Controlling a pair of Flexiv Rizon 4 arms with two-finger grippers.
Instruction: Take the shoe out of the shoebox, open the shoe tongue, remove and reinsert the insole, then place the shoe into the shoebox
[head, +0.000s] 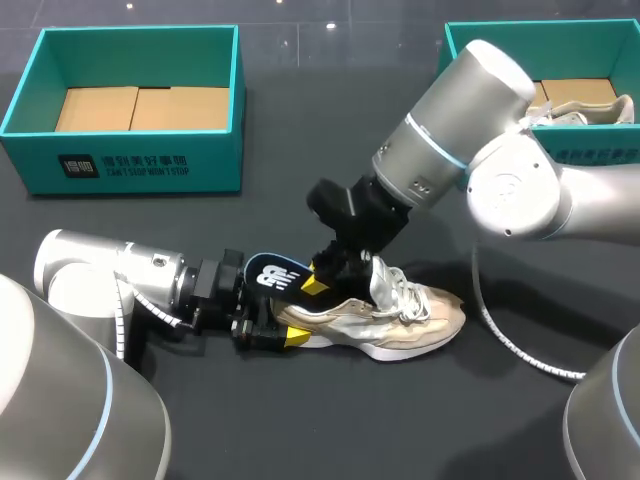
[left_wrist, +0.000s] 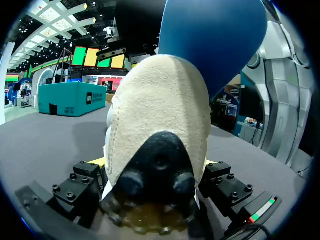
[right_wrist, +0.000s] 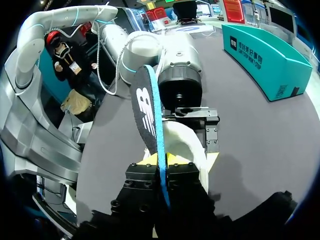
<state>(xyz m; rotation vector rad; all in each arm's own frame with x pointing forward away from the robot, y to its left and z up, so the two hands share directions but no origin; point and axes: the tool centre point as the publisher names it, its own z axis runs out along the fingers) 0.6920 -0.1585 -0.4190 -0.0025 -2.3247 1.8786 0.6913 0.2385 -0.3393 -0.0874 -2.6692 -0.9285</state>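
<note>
Teal shoebox (head: 140, 160) at rear left. On the table (head: 300, 420), the left end effector (head: 262, 333) clamps the heel of the beige shoe (head: 400, 320) from both sides. Just above the heel, the dark, blue-edged insole (head: 275, 273) is pinched edge-on in the closed right end effector (head: 325, 280). Risk: its toe end appears lodged inside the shoe, so an off-axis pull could bend the insole or drag the shoe from the heel grip.

Shoebox (head: 130, 110) back L, insole (head: 272, 272) over shoe (head: 400, 318) heel
</note>
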